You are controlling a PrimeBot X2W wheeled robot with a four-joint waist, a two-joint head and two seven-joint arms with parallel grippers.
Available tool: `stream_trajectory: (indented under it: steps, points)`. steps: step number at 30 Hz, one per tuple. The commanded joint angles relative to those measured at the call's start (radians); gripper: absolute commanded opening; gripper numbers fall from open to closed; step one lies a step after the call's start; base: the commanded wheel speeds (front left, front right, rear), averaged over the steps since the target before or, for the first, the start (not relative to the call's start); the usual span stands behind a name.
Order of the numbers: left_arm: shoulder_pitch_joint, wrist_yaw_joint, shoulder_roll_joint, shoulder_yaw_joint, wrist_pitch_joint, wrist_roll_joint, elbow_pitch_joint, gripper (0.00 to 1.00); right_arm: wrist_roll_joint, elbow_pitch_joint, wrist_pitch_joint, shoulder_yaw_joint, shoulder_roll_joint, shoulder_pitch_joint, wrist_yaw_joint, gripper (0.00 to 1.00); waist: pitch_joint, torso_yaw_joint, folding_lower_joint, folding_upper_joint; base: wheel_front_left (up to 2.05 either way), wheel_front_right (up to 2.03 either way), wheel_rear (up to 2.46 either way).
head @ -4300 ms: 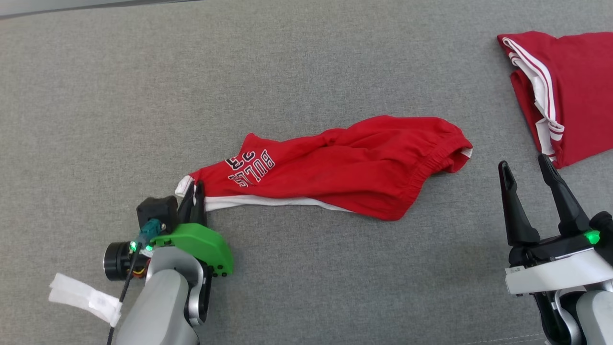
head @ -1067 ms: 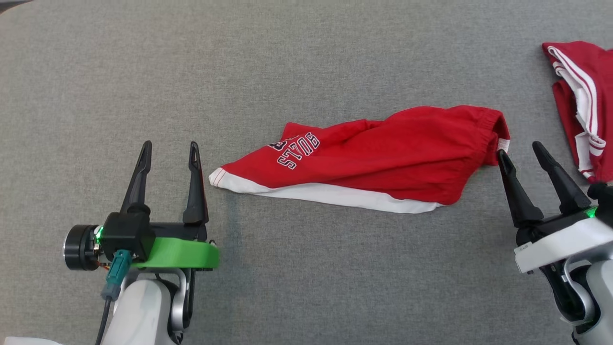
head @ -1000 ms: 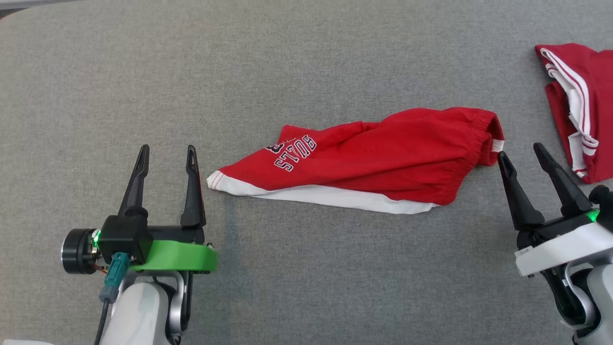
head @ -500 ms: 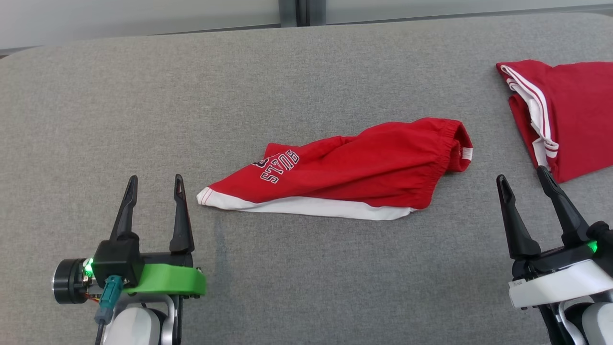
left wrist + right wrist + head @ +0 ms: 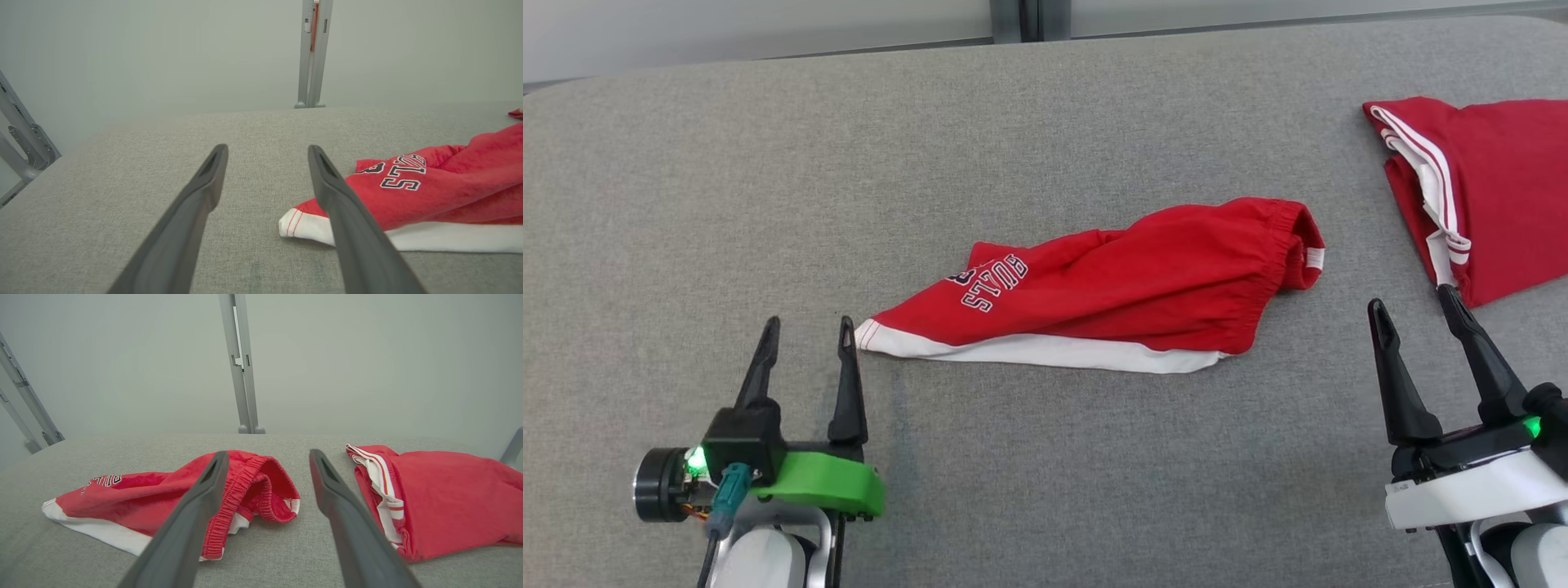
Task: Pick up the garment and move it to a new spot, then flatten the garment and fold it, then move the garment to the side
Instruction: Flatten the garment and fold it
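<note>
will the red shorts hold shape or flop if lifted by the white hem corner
Probably flop: the red shorts lie creased and bunched, so the rest would hang. Likely light, being thin cloth. The gathered waistband looks thicker and may drag.

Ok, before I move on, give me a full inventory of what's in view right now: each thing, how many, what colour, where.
red shorts: one, red with a white hem and dark "BULLS" lettering, lying rumpled mid-table, waistband end toward the right
folded garment: one, red with white stripes, far right of the table, apart from the shorts
table: one, grey fabric top, under both garments
posts: several, grey metal, upright behind the table's far edge
left pincer: one, dark fingers on a green mount, lower left, open and empty, close beside the shorts' white hem corner
right pincer: one, dark fingers on a white mount, lower right, open and empty, between the waistband and the folded garment
</note>
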Motion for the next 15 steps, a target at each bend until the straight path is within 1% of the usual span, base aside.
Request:
stream_trajectory:
  steps: [1, 5, 13, 14, 15]
  points:
    - [-0.019, -0.010, 0.011, -0.007, 0.016, -0.005, 0.017, 1.00, 0.001, -0.002, 0.003, 0.005, -0.001, 0.000, -0.002, 1.00, 0.009, -0.002, 0.0000, 0.0000, 0.00, 0.00, 0.00]
    - [-0.064, -0.041, 0.009, -0.037, 0.080, -0.014, 0.095, 1.00, 0.014, 0.002, 0.001, 0.017, -0.002, -0.018, -0.002, 1.00, 0.037, -0.007, 0.0000, 0.0000, 0.00, 0.00, 0.00]
    - [-0.193, -0.096, 0.008, -0.067, 0.164, -0.038, 0.312, 1.00, 0.039, 0.041, 0.010, 0.049, -0.005, -0.038, -0.002, 1.00, 0.088, -0.021, 0.0000, 0.0000, 0.00, 0.00, 0.00]
    - [-0.207, -0.102, 0.006, -0.071, 0.168, -0.039, 0.337, 0.99, 0.039, 0.051, 0.015, 0.057, -0.008, -0.038, -0.002, 1.00, 0.090, -0.023, 0.0000, 0.0000, 0.00, 0.00, 0.00]
    - [-0.218, -0.106, 0.005, -0.072, 0.165, -0.038, 0.354, 0.66, 0.041, 0.059, 0.017, 0.067, -0.010, -0.040, -0.002, 1.00, 0.092, -0.024, 0.0000, 0.0000, 0.00, 0.00, 0.00]
